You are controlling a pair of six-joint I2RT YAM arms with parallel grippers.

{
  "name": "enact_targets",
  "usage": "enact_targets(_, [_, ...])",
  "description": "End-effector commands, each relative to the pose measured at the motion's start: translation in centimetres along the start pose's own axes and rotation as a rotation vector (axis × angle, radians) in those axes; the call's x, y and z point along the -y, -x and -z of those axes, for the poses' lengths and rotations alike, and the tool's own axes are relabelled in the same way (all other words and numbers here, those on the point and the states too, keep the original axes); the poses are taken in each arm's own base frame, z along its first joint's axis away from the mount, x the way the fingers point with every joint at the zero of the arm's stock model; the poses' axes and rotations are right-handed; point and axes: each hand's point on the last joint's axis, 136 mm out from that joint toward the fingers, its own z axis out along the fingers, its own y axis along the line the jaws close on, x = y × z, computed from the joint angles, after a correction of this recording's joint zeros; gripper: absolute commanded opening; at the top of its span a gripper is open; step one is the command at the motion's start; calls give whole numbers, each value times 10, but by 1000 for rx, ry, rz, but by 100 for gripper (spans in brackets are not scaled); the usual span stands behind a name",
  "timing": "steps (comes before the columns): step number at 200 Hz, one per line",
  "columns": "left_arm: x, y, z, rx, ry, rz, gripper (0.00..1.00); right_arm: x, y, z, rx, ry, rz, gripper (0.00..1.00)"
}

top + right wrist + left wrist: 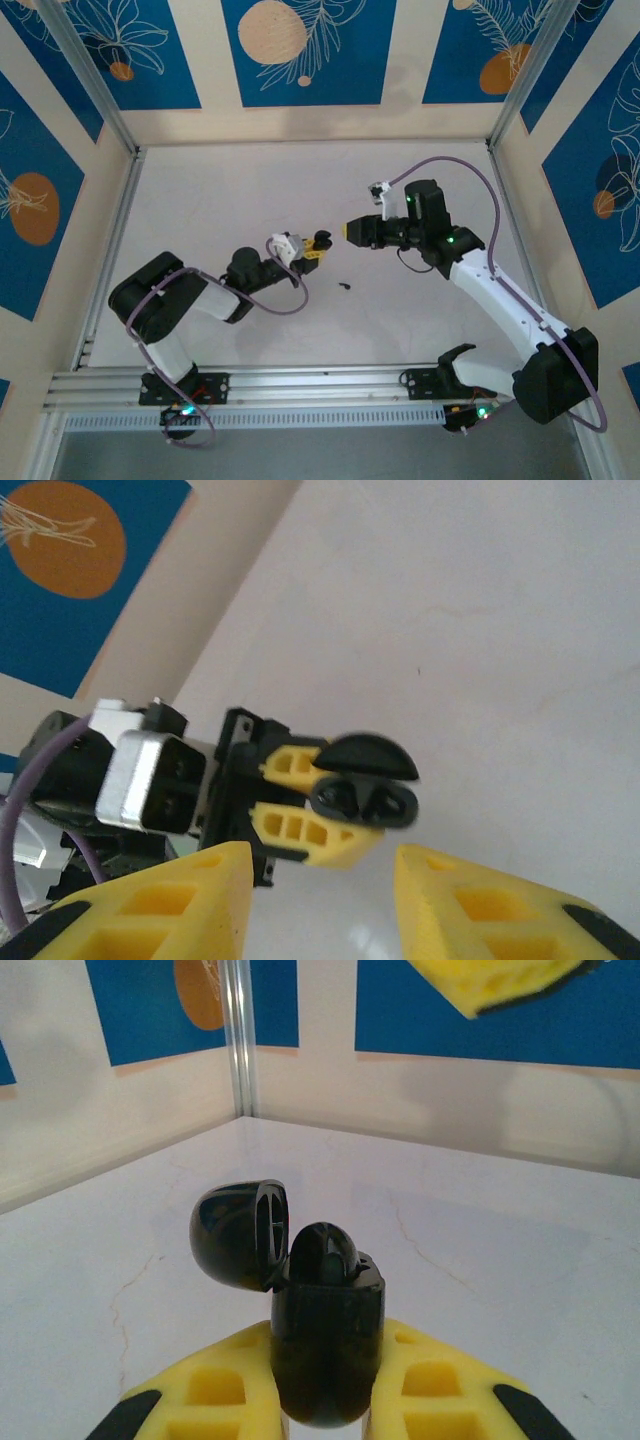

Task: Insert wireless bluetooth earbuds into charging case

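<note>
The charging case (325, 1310) is gripped by the left gripper (316, 247), long axis along the fingers (220, 1385), mouth turned toward the right gripper (320, 860), which is opened and empty.

Bare table (250, 190) beyond, earbud (344, 286) lying near left claw (318, 246)

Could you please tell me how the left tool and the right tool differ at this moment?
The left tool, with yellow fingers, is shut on the small black charging case, which is flipped open. The right tool is open with nothing between its fingers. Seen from above, the left tool points rightward, while the right tool points leftward, facing it. Both have the same yellow fingers.
</note>
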Motion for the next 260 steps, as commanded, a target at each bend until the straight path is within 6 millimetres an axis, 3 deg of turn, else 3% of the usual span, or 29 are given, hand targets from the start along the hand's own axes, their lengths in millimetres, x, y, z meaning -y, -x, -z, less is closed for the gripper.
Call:
enact_targets(1, [3, 12, 6, 40, 15, -34, 10, 24, -45, 2, -230, -130, -205, 39])
enact_targets(42, [5, 9, 11, 31, 16, -34, 10, 62, -94, -14, -469, -307, -418, 37])
enact_targets(68, [5, 9, 15, 30, 22, -41, 10, 81, -115, -31, -558, -375, -502, 38])
enact_targets(122, [3, 10, 22, 31, 47, -60, 11, 89, -146, -62, -679, -369, -610, 38])
enact_targets(194, [2, 11, 22, 32, 55, -62, 11, 98, -158, -85, -720, -330, -650, 39])
enact_targets(260, [1, 11, 25, 31, 68, -69, 11, 117, -143, -104, -692, -346, -602, 38])
